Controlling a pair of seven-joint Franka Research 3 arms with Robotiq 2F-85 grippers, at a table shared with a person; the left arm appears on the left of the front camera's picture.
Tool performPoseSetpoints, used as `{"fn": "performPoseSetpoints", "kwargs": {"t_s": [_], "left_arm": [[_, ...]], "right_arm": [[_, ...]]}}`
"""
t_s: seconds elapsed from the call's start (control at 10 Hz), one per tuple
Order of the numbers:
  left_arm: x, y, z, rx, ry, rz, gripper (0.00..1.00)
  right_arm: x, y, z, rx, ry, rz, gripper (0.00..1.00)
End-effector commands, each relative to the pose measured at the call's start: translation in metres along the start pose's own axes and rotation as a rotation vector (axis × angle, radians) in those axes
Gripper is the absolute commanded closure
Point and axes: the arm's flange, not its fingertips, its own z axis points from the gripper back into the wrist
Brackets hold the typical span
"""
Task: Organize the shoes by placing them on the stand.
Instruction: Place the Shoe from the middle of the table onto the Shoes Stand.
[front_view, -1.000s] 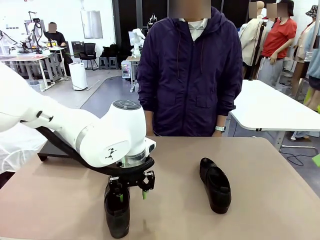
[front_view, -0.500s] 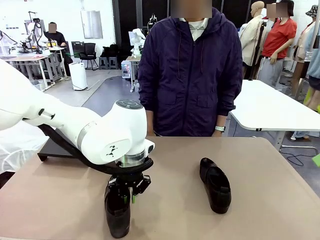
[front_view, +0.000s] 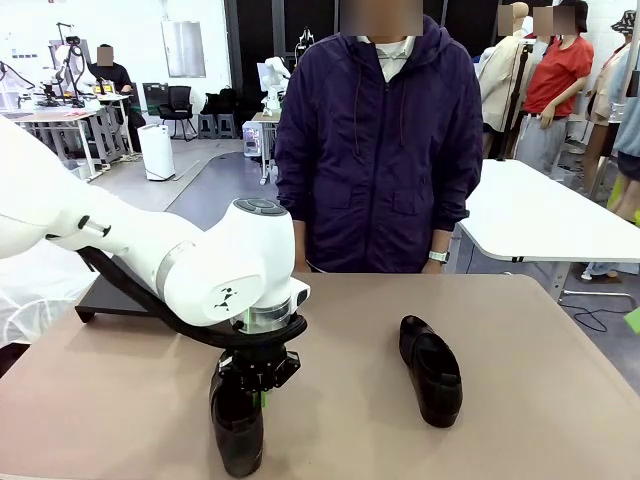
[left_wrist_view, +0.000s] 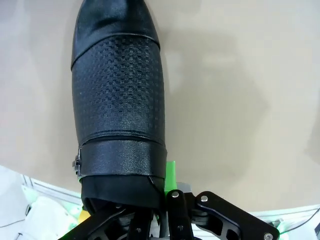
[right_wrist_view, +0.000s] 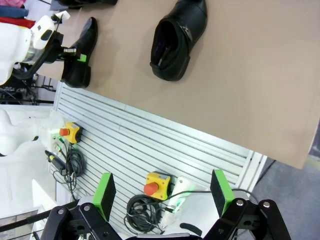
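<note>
Down at the near edge of the table (front_view: 540, 400): left gripper (front_view: 258, 388) drawn in tight, clamped on the near shoe (front_view: 237, 440) at its side. Gripping from above, wrist pointing straight down, fingers pinched on the rim of the shoe's opening. From the left wrist camera, looking right along the textured vamp towards the glossy toe, with one green pad (left_wrist_view: 171, 171) pressed against the outside of the collar at the side; other finger hidden behind the leather, so no telling whether inside the opening or not. Sole flat on the tabletop, toe aimed away from the robot, heel on the robot's side of the claw.

Over to the right: second shoe (front_view: 432, 372) lying alone on the table, well apart from the left gripper, toe also away from the robot. Back at the far left, partly hidden behind the white arm, the stand (front_view: 108, 298), well apart from both shoes. Across the table, a person (front_view: 380, 150) in a purple jacket, standing at the far edge.

Right gripper (right_wrist_view: 162, 192) spread wide, nothing between the pads, hanging off the table's near edge, well short of the second shoe.
</note>
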Motion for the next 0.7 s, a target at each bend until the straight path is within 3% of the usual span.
{"fn": "performPoseSetpoints", "kwargs": {"t_s": [0.0,0.2,0.5,0.6], "left_arm": [[-0.005,0.011,0.026,-0.003,0.024,-0.088,1.00],[-0.024,0.034,0.062,-0.029,0.036,-0.253,1.00],[-0.060,0.079,0.109,0.027,0.076,-0.599,1.00],[-0.065,0.099,0.121,0.049,0.001,-0.567,1.00]], "right_arm": [[0.003,-0.002,0.004,0.002,-0.003,0.017,0.00],[0.003,-0.002,0.004,0.002,-0.003,0.017,0.00],[0.003,-0.002,0.004,0.002,-0.003,0.017,0.00],[0.003,-0.002,0.004,0.002,-0.003,0.017,0.00]]}}
